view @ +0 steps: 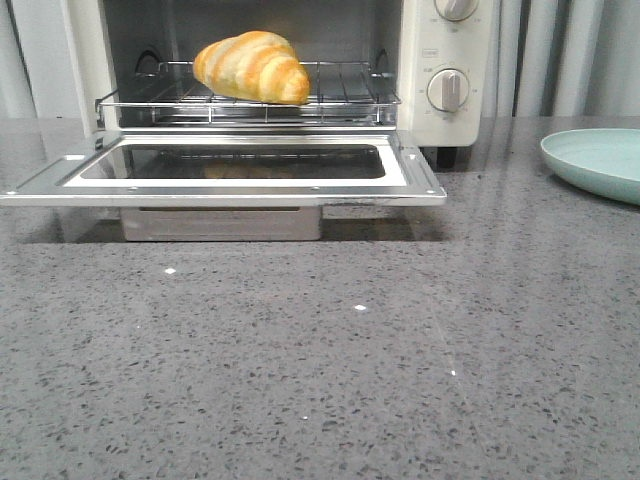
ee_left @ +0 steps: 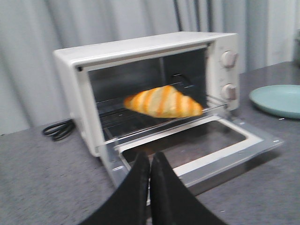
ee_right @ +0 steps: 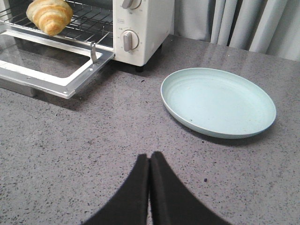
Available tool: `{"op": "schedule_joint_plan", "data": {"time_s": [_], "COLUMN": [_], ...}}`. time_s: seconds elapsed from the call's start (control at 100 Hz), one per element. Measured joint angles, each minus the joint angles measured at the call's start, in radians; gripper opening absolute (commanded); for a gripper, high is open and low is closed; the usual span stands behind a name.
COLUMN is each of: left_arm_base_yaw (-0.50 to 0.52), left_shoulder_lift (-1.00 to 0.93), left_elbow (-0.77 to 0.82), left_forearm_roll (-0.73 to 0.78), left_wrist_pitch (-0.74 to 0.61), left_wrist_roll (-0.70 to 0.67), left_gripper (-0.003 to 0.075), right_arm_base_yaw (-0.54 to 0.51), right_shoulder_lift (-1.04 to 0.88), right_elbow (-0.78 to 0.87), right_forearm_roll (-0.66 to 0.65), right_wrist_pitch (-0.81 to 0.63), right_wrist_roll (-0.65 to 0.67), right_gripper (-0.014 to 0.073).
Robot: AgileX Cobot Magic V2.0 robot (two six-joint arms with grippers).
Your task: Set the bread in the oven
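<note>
Front view: we see bread (view: 254, 66) on the oven (view: 440, 90) rack, door down; wrist views: left gripper (ee_left: 149, 161) and right gripper (ee_right: 149, 161) pressed together, empty.

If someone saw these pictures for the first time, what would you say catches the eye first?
Most striking is the striped golden bread lying on the wire rack inside the cream-white oven, whose glass door hangs fully open over the grey counter. To the oven's right sits a pale green plate with nothing on it. Both grippers, left and right, are shut and hold nothing.
</note>
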Motion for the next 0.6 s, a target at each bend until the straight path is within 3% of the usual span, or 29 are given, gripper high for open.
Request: {"op": "schedule_joint_plan", "data": {"time_s": [0.14, 0.24, 0.36, 0.6], "left_arm_base_yaw": [0.127, 0.189, 0.228, 0.236], "left_shoulder_lift": [-0.067, -0.111, -0.159, -0.177], "left_elbow": [0.205, 0.294, 0.296, 0.296], "left_forearm_roll": [0.024, 0.087, 0.183, 0.214], "left_wrist_pitch": [-0.12, -0.136, -0.036, 0.121], "left_wrist_roll": [-0.026, -0.122, -0.266, -0.311], "left_gripper": [-0.0021, -0.0021, -0.0021, -0.0021], "right_arm_base_yaw": [0.0, 0.0, 0.0, 0.0], "right_shoulder_lift": [0.0, 0.0, 0.0, 0.0], "right_elbow": [0.0, 0.0, 0.0, 0.0], "right_forearm_roll": [0.0, 0.0, 0.0, 0.0], "right_wrist_pitch": [0.0, 0.0, 0.0, -0.002], "right_wrist_roll": [0.0, 0.0, 0.0, 0.0], "right_gripper": [-0.0048, -0.0048, -0.0048, -0.0048]}}
